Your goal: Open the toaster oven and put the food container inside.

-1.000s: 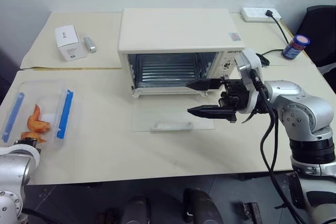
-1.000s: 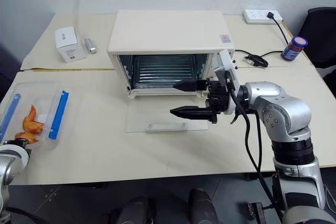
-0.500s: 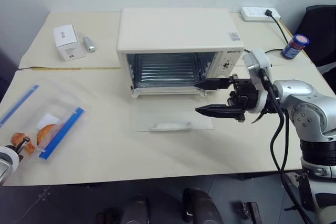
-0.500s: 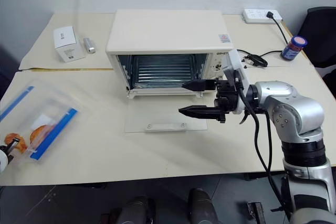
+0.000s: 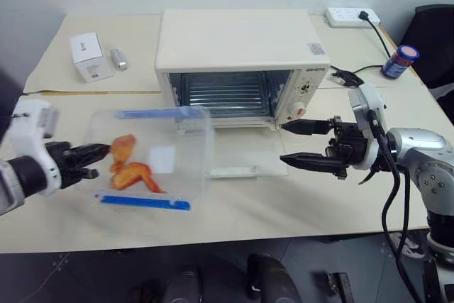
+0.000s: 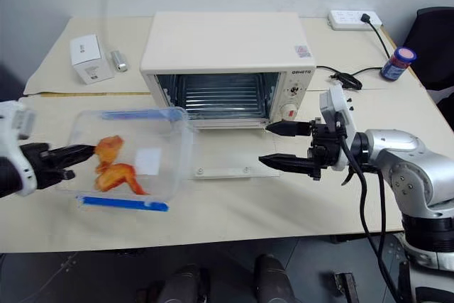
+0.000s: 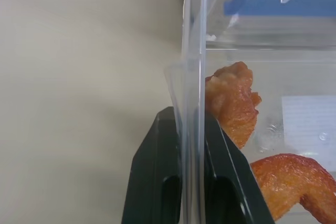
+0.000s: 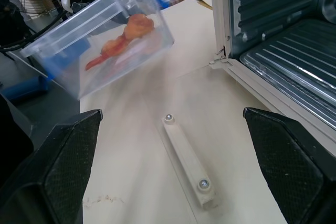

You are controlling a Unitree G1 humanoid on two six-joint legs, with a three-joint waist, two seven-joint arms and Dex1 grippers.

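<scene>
The cream toaster oven (image 5: 241, 40) stands mid-table with its glass door (image 5: 245, 154) folded flat onto the table, bar handle (image 8: 186, 169) toward me and the rack showing inside. The food container (image 5: 152, 157), clear with blue clips and orange food pieces, hangs tilted above the table to the left of the door. My left gripper (image 5: 96, 154) is shut on its left rim; in the left wrist view both black fingers (image 7: 157, 171) pinch the clear wall. My right gripper (image 5: 284, 141) stands open at the door's right edge, pointing left, holding nothing.
A small white box (image 5: 91, 56) and a silver cylinder (image 5: 119, 59) lie at the back left. A power strip (image 5: 351, 15) with a black cable and a blue-lidded jar (image 5: 399, 62) are at the back right.
My left gripper closed on the container's rim, lifted it off the table's left side and swung it right toward the oven, tilting it. My right gripper drew back to the right, still open.
</scene>
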